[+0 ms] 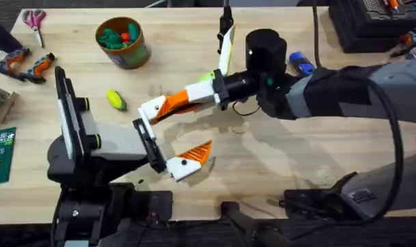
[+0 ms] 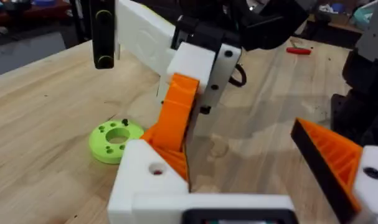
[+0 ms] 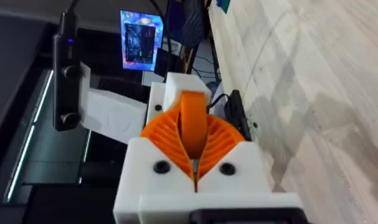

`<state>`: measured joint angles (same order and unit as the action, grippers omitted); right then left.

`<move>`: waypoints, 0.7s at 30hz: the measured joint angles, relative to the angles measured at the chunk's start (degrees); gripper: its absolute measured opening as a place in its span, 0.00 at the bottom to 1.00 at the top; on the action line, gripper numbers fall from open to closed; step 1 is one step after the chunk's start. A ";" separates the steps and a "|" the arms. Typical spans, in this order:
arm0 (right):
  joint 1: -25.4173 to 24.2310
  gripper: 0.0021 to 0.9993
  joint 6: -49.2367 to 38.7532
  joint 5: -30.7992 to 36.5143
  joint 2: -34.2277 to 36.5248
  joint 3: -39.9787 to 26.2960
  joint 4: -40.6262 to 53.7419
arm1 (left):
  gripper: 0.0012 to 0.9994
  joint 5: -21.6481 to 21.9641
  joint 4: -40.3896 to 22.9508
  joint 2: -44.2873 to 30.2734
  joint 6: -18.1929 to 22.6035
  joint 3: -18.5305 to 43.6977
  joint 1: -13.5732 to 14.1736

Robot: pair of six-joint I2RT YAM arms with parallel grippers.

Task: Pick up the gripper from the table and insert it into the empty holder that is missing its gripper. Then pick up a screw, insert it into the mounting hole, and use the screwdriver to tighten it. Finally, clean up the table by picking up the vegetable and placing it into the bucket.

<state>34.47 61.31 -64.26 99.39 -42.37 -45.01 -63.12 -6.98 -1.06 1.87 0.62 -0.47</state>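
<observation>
Right hand (image 3: 195, 163) pinches an upright orange gripper (image 3: 193, 121)

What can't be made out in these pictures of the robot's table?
- Screwdriver, overhead: the right arm's dark joint covers all but its blue end.
- Bucket, overhead: the green and red contents are too small to identify.
- Orange gripper, left wrist: its lower end is hidden behind the white holder, so seating is unclear.

Open table (image 1: 283, 158) right of the meeting arms
</observation>
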 joint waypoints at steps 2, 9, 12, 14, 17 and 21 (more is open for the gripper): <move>0.25 0.01 0.03 0.31 -0.01 0.00 -0.02 | 0.99 0.14 0.00 0.00 -0.07 0.00 -0.01; 0.40 0.01 0.54 0.63 -0.01 0.00 -0.02 | 0.99 0.16 0.02 0.00 -0.42 0.00 -0.11; 0.40 0.01 0.71 0.53 -0.01 0.00 -0.02 | 0.99 0.15 0.02 -0.01 -0.42 0.00 -0.11; 0.38 0.01 0.86 0.30 0.00 0.00 -0.02 | 0.99 0.12 0.04 0.00 -0.42 0.00 -0.11; 0.36 0.01 0.88 -0.07 0.00 0.00 -0.02 | 0.99 -0.01 0.02 0.00 -0.42 0.00 -0.11; 0.23 0.09 1.13 -0.73 0.00 0.00 0.00 | 0.99 -0.15 0.02 0.00 -0.32 0.00 -0.11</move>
<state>34.70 62.44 -64.99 99.39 -42.37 -45.02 -63.27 -6.96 -1.06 1.55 0.62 -0.58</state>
